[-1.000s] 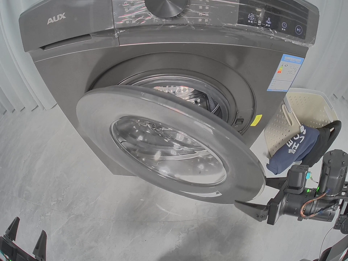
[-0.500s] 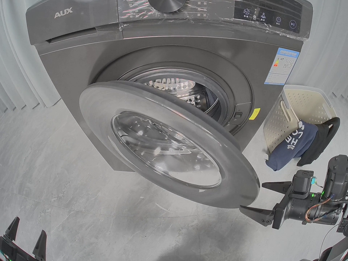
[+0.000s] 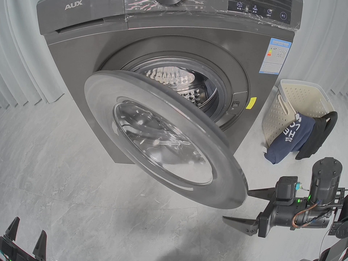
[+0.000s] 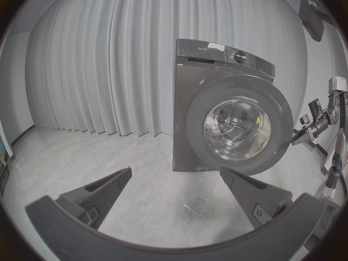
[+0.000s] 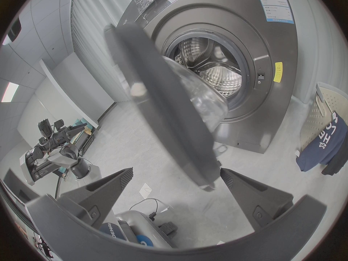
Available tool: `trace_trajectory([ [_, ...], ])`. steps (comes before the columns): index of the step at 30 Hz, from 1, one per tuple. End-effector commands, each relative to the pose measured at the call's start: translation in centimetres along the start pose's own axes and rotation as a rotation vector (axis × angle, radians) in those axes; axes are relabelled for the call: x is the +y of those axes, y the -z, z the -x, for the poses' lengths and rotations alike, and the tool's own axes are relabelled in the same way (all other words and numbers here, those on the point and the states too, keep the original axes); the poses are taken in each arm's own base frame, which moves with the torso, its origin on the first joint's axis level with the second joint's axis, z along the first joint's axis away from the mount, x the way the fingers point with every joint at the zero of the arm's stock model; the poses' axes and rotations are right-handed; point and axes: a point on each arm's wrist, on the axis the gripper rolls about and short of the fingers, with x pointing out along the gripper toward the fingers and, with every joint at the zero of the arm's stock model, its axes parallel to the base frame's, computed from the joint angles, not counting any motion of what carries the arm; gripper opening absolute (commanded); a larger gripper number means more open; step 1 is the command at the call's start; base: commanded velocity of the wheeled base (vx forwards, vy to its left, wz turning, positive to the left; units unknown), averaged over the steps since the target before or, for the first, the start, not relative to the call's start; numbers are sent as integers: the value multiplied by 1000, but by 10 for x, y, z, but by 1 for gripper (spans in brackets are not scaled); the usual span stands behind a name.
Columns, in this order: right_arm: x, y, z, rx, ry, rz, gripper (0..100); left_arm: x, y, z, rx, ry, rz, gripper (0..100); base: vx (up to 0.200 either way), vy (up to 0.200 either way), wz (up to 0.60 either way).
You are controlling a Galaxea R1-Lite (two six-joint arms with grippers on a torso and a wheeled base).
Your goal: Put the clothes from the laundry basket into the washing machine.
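Head view: logged right gripper low over the floor, fingers spread wide, nothing held. Found the washing machine ahead of it, toward the left gripper's side, with the door swung open. Noted the door's lower rim just beside the upper fingertip; could not tell whether touching. Saw the steel drum past the door, farther from the gripper. Marked the laundry basket on the floor beyond the right gripper, beside the machine. Noted a navy shirt draped over its near rim and a black garment touching the shirt on the outer side, both apart from the gripper. Logged left gripper low, fingers apart, nothing between them.

Left wrist view: recorded the left gripper wide open and empty above the floor. Placed the machine well ahead of it, door turned toward the gripper.

Right wrist view: confirmed the right gripper wide open, gripping nothing. Saw the door's edge just ahead, near one fingertip. Placed the drum beyond the door. Found the basket, shirt and black garment off to the gripper's side, well apart.
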Motion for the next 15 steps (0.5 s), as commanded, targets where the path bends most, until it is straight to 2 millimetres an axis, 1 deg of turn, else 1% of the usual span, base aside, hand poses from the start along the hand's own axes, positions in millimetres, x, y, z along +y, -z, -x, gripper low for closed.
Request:
trace_trajectory([
  [1,-2,14,12,30,9,2,100,0,4,0,3,0,0,100,0,0,0],
  [2,-3,24,24,47,13,4,100,0,4,0,3,0,0,100,0,0,0],
  [4,-5,36,32,79,22,2,100,0,4,0,3,0,0,100,0,0,0],
  [5,-7,44,36,104,31,-1,100,0,4,0,3,0,0,100,0,0,0],
  [6,-7,44,36,104,31,-1,100,0,4,0,3,0,0,100,0,0,0],
  [7,-11,56,41,146,55,-7,100,0,4,0,3,0,0,100,0,0,0],
  [8,-11,56,41,146,55,-7,100,0,4,0,3,0,0,100,0,0,0],
  [9,-16,62,44,165,87,1,100,0,4,0,3,0,0,100,0,0,0],
  [10,-16,62,44,165,87,1,100,0,4,0,3,0,0,100,0,0,0],
  [11,-27,59,42,151,154,-17,100,0,4,0,3,0,0,100,0,0,0],
  [12,-30,55,40,141,168,-23,100,0,4,0,3,0,0,100,0,0,0],
  [14,-38,41,30,104,203,-39,100,0,4,0,3,0,0,100,0,0,0],
  [15,-42,30,23,74,220,-43,100,0,4,0,3,0,0,100,0,0,0],
])
